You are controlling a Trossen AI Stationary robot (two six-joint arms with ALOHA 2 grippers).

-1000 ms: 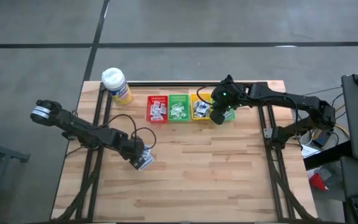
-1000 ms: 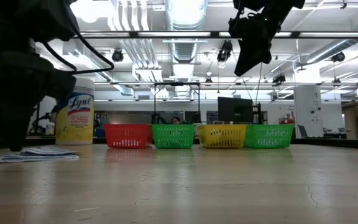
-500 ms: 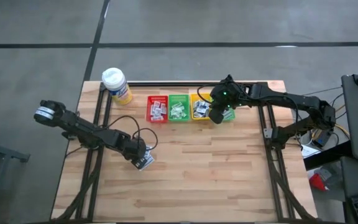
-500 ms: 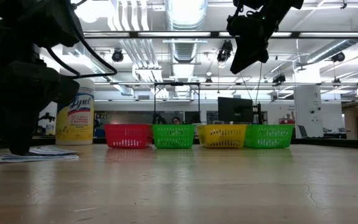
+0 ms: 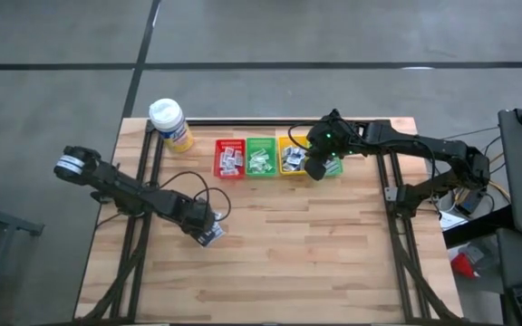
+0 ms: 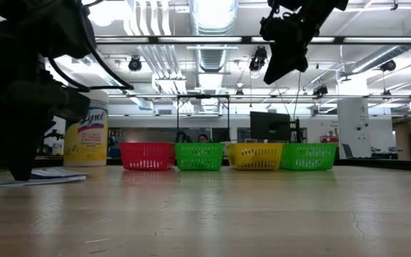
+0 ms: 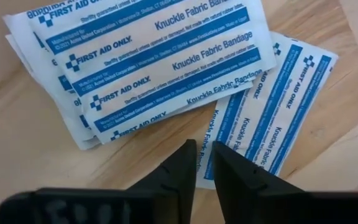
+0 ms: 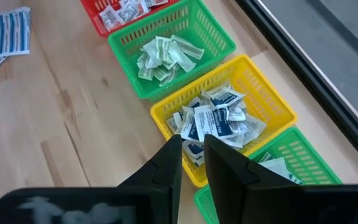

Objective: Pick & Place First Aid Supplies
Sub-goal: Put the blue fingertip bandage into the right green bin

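A small pile of first aid supplies (image 7: 166,68), flat white packets with blue print, lies on the wooden table (image 5: 297,254) at its left middle (image 5: 212,235). My left gripper (image 7: 202,149) points straight down at the pile's edge. Its fingers stand a narrow gap apart, astride the edge of one blue-striped packet (image 7: 272,118). My right gripper (image 8: 193,142) hangs high over the yellow bin (image 8: 272,106). Its fingers also show a narrow gap, with nothing plainly between them. More packets fill the red (image 5: 229,157), green (image 5: 261,156) and yellow (image 5: 290,156) bins. My left gripper comes at the pile from above, fingers pointing down. One fingertip (image 7: 185,155) stands on each side of a packet's edge (image 7: 205,168). In the low view the tips (image 6: 20,173) reach down to the pile. Whether they touch it, I cannot tell.
A white-capped yellow bottle (image 5: 172,125) stands at the far left corner. The bins, with a second green one (image 5: 335,167) at the right, form a row along the far edge. Bare wood lies in the middle and toward the near edge.
My left gripper has sunk straight down onto the pile of packets. My right gripper has kept still above the bins.
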